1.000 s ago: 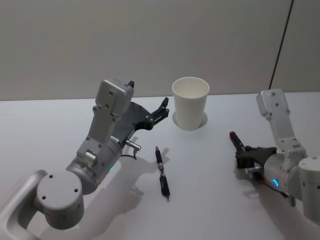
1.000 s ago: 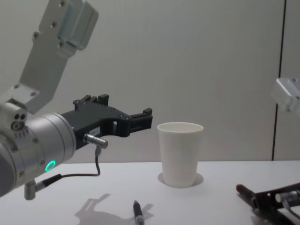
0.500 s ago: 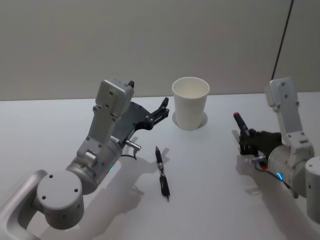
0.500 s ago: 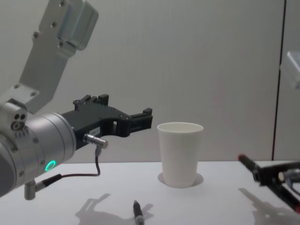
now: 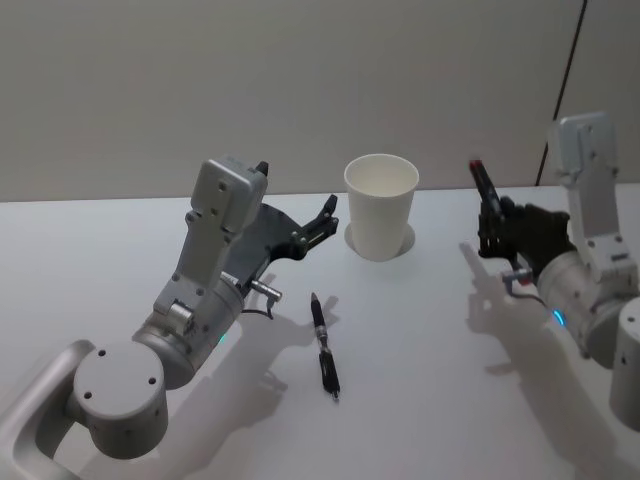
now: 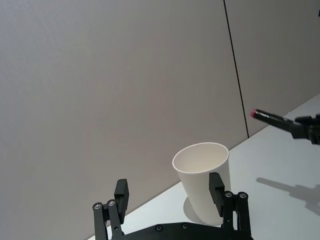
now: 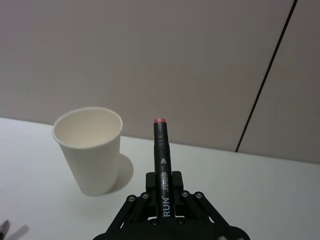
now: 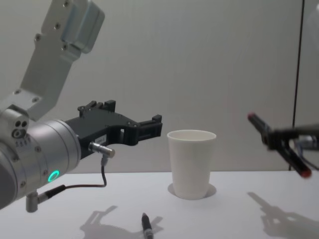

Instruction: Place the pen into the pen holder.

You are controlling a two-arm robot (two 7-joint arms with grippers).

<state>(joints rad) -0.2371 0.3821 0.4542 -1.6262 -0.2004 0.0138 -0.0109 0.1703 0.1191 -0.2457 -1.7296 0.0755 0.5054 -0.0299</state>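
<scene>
The pen holder (image 5: pixel 380 212) is a white paper cup standing upright at the table's far middle, also seen in the chest view (image 8: pixel 192 164). My right gripper (image 5: pixel 493 225) hovers in the air to its right, shut on a black pen (image 5: pixel 483 185) with a red end, tilted up and toward the cup. The right wrist view shows this pen (image 7: pixel 162 150) clamped in the gripper (image 7: pixel 163 192), with the cup (image 7: pixel 92 155) ahead and apart from it. A second black pen (image 5: pixel 323 345) lies on the table in front of the cup. My left gripper (image 5: pixel 325 215) hangs open left of the cup (image 6: pixel 202 182).
The white table (image 5: pixel 430 400) is bare around the lying pen (image 8: pixel 146 225). A grey wall (image 5: pixel 300 80) with a dark vertical seam rises behind the table's far edge. The left forearm (image 5: pixel 215 270) stretches over the table's left half.
My right gripper has risen from near the table surface up to cup height, carrying the red-ended pen. The left arm, the cup and the lying pen have not moved.
</scene>
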